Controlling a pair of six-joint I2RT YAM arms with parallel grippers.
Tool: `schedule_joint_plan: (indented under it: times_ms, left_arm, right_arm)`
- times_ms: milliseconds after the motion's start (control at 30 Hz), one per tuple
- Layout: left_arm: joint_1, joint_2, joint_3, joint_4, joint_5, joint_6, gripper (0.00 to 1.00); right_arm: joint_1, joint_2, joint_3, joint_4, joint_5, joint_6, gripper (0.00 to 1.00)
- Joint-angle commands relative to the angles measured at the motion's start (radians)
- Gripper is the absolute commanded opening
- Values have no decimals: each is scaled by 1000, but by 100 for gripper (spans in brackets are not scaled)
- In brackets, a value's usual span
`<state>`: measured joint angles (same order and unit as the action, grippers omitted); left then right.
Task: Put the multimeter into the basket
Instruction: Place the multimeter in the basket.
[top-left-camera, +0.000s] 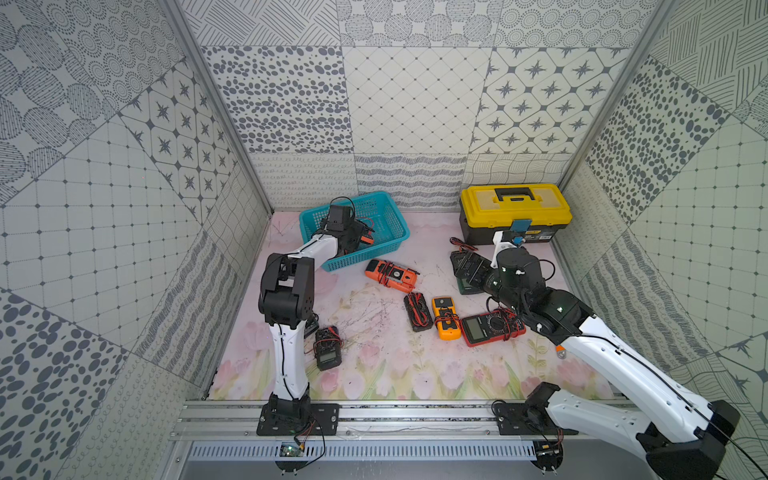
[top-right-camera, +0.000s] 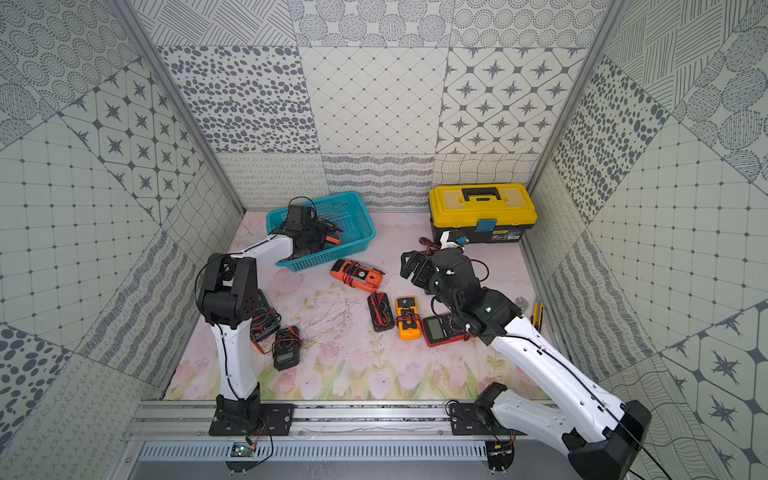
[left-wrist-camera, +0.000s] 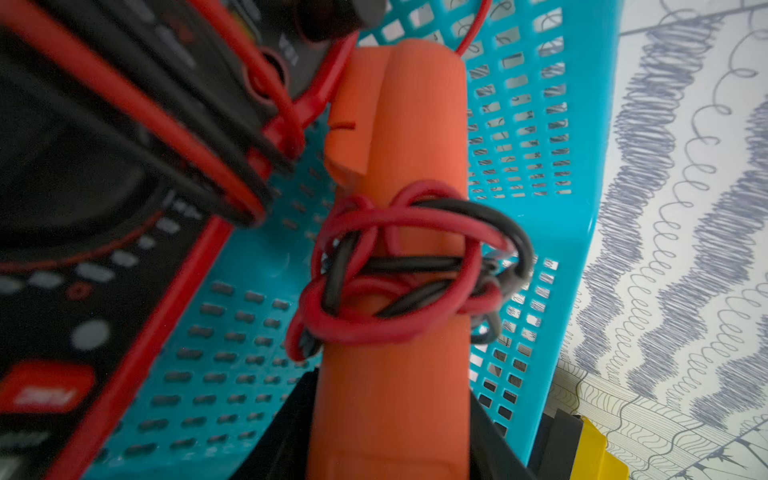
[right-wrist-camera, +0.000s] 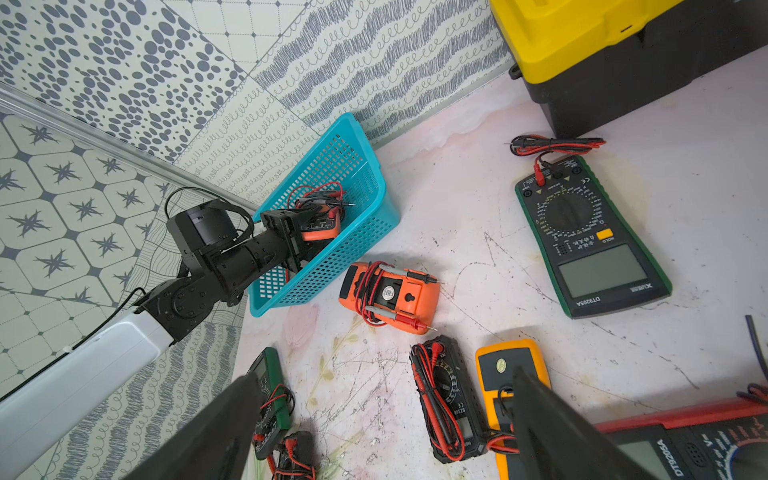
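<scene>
Turquoise mesh basket (top-left-camera: 374, 251) sat at the back of the table, near the rear wall. Left gripper (left-wrist-camera: 390, 436) was down inside it. Its jaws were part closed, clamped on both sides of an orange multimeter (left-wrist-camera: 399, 374) with red and black leads (left-wrist-camera: 415, 266) wrapped round its middle. The held meter was within the basket walls, far end close to a mesh side. Couldn't tell if it touched the basket floor. A second multimeter, black with red trim (left-wrist-camera: 104, 208), lay in the basket right beside it.

Right gripper (right-wrist-camera: 384, 374) hung above the table with jaws wide apart, nothing between them.

On the mat, outside the basket:
- orange meter (top-left-camera: 390, 275) lying face down with leads wound on, just in front of the basket
- green-edged meter (right-wrist-camera: 590, 237) near the yellow-lidded toolbox (top-left-camera: 515, 208)
- black meter (top-left-camera: 417, 311), yellow meter (top-left-camera: 445, 318) and red meter (top-left-camera: 492, 328) side by side mid-table
- small black meter (top-left-camera: 328, 347) by the left arm's base
</scene>
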<state>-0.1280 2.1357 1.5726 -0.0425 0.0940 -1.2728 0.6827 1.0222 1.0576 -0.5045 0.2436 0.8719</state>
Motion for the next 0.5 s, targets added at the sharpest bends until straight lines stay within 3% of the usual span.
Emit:
schedule_joint_plan:
  times_ms: [0, 67, 133, 167, 333, 467]
  left_arm:
    - [18, -14, -15, 62, -28, 25, 0]
    - [18, -14, -28, 54, -33, 14, 18]
    - [19, -19, -48, 55, -39, -6, 48]
    - [19, -24, -55, 58, -40, -8, 58]
    - [19, -54, -34, 23, -48, 35, 76]
    - [18, -95, -24, -16, -83, 87, 80]
  right_arm:
    - [-4, 4, -15, 42, -7, 11, 98]
    - [-5, 7, -15, 43, -7, 13, 98]
    - [-4, 6, -14, 43, -7, 16, 98]
    - [-5, 7, -13, 42, -7, 15, 98]
    - [-5, 7, -14, 42, -8, 18, 98]
    - [-5, 6, -16, 42, -6, 21, 98]
